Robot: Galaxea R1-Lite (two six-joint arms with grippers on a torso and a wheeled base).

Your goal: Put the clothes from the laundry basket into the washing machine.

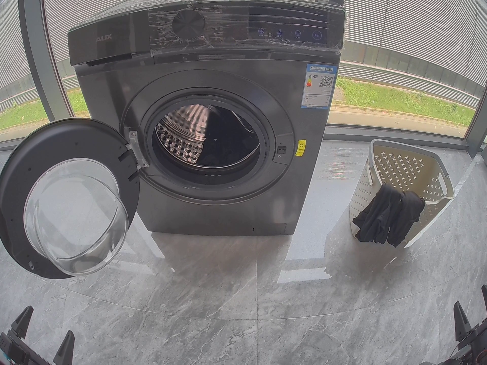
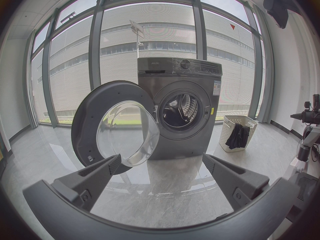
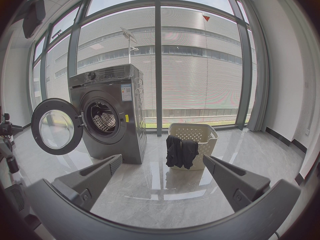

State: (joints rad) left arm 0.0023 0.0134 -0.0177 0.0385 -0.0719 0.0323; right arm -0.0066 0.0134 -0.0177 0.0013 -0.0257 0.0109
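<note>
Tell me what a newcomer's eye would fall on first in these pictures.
The grey washing machine dominates the scene. Its round door is swung wide open toward the robot's left, baring the steel drum. To the machine's right, on the floor, a white laundry basket has dark clothes draped over its front rim.

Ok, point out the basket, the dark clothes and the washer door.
basket point(image 1: 406, 167), head view, perforated back wall.
clothes point(image 1: 388, 214), head view, middle of the fabric draped over the rim.
door point(image 1: 76, 216), head view, glass centre.
</note>
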